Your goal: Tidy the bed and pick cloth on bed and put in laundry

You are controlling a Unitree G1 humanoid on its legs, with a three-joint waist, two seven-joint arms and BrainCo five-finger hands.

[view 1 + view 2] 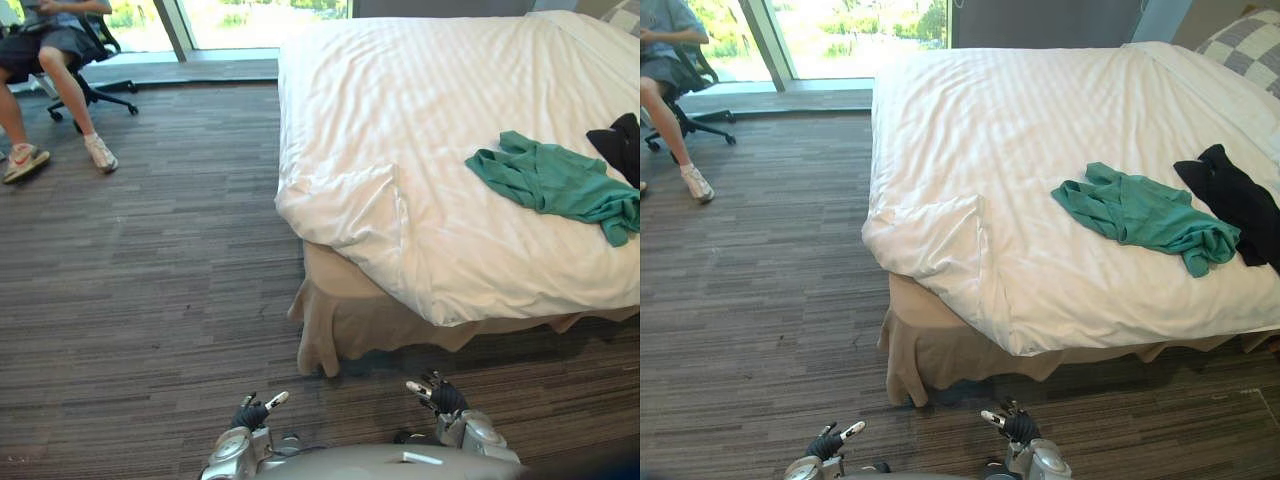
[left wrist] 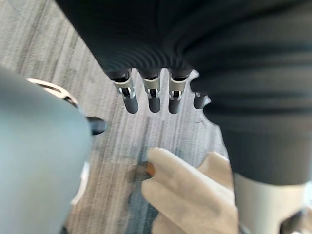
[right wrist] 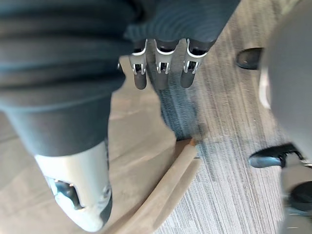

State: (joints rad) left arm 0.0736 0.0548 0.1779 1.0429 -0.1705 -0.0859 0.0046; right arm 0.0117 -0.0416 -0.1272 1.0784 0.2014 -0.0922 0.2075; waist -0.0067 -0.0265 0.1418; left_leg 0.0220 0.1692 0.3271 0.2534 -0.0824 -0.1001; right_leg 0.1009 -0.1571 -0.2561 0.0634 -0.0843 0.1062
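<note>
Green shirt (image 1: 1140,212) and black garment (image 1: 1235,200) lie at frame right on white bed (image 1: 400,100). Left hand (image 1: 250,412) and right hand (image 1: 437,395) at lower centre: fingers loosely straight, holding nothing.

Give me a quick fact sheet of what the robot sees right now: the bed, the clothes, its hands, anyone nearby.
Bed: white duvet, near corner folded over, tan skirt below
Clothes on bed: crumpled green cloth; black cloth beside it, further to the robot's right
Left hand: low over the carpet, fingers relaxed, empty
Right hand: low over the carpet, fingers relaxed, empty
Person: seated on an office chair, far left
Progress: neither cloth picked up yet
</note>
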